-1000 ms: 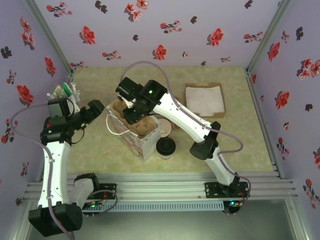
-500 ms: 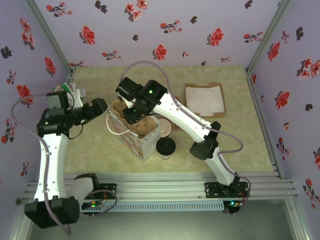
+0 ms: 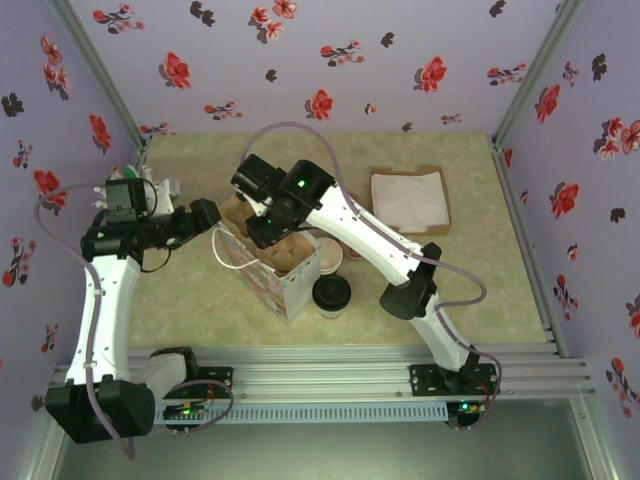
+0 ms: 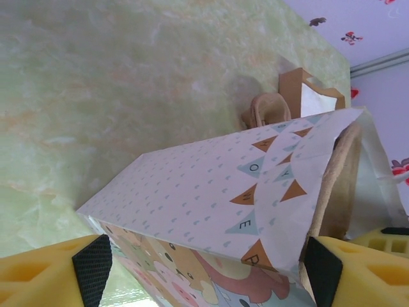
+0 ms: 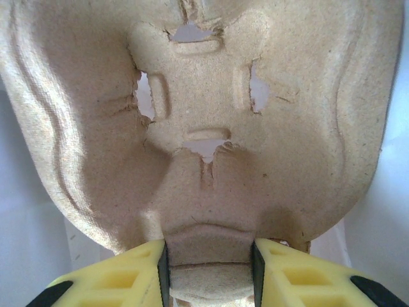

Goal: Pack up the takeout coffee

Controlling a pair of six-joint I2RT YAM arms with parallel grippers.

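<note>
Inside the patterned paper bag (image 4: 192, 192), right gripper (image 5: 208, 259) clamps a brown moulded-pulp tray (image 5: 204, 115); left gripper (image 4: 204, 272) gapes alongside. Snagged tray could topple bag.

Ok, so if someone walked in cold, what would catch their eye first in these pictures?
The patterned paper bag in the middle of the table draws the eye first, with the right gripper pinching a pulp cup carrier in its open top. Next comes the left gripper, open at the bag's left side. The lidded takeout coffee stands just right of the bag, not yet packed.
</note>
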